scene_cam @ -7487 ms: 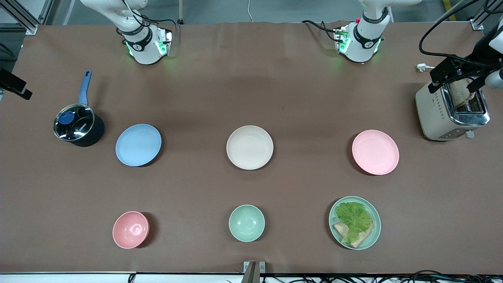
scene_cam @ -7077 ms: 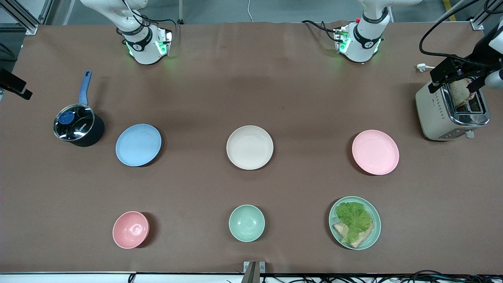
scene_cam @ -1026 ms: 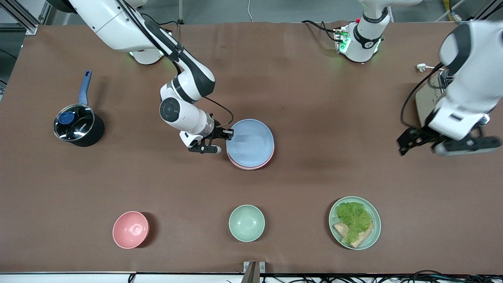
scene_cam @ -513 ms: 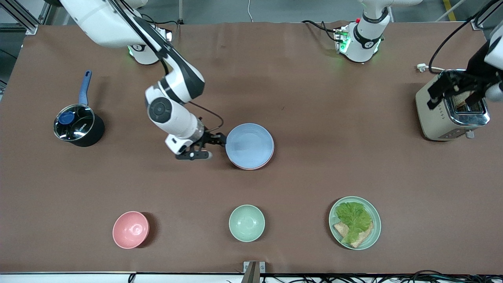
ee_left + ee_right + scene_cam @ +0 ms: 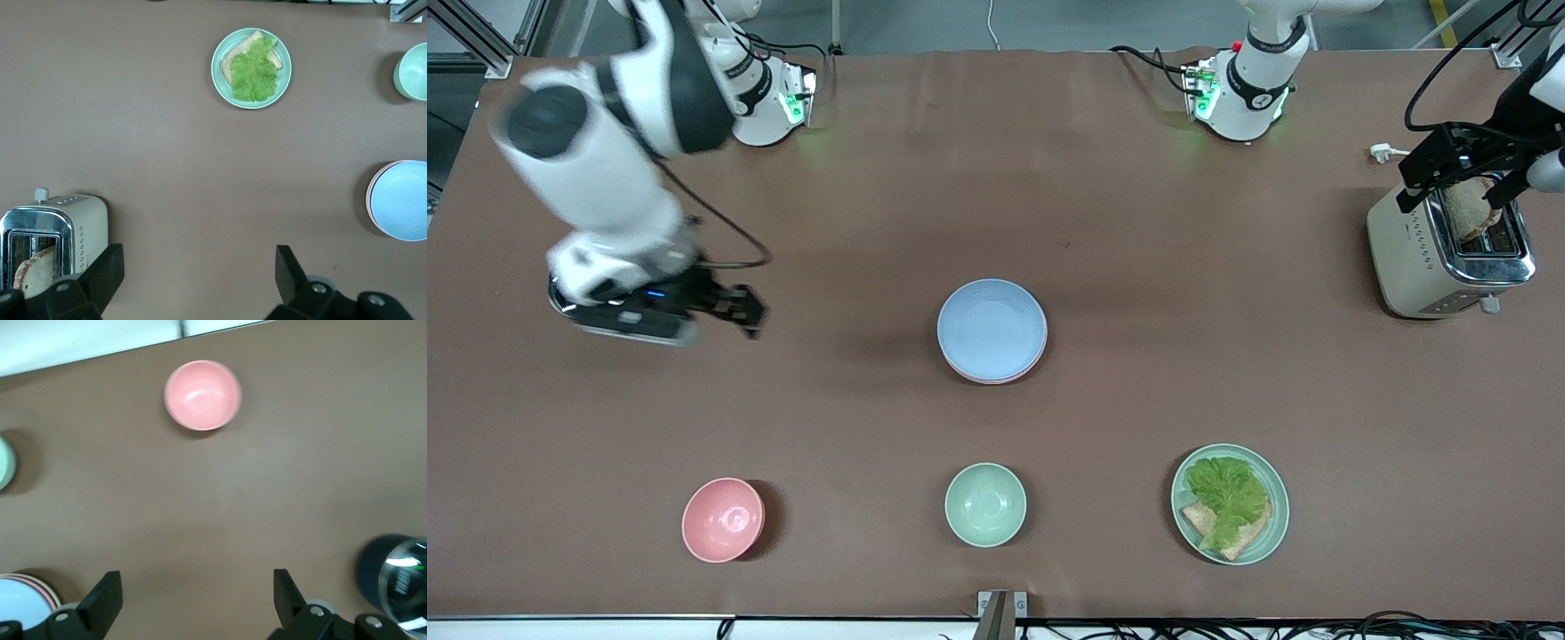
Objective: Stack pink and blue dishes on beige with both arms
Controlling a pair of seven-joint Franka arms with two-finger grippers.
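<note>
The light blue plate (image 5: 991,329) lies on top of a stack at the table's middle. Under it a thin rim of the pink plate (image 5: 996,379) shows. The beige plate's rim shows beneath both. My right gripper (image 5: 749,313) hangs open and empty over the table beside the saucepan, well away from the stack toward the right arm's end. In the right wrist view the blue plate (image 5: 20,612) and the pink rim (image 5: 51,595) sit at a corner. My left gripper (image 5: 1451,197) is open and empty above the toaster; its wrist view shows the blue plate (image 5: 401,200) at the edge.
A toaster (image 5: 1414,267) holding bread stands at the left arm's end. A lidded saucepan (image 5: 395,577) sits under my right hand. Nearer the front camera are a pink bowl (image 5: 723,520), a mint bowl (image 5: 985,504) and a mint plate with lettuce and bread (image 5: 1230,504).
The pink and blue plates now lie stacked where the beige plate was. In the last half second my right gripper drew away from the stack to over the saucepan.
</note>
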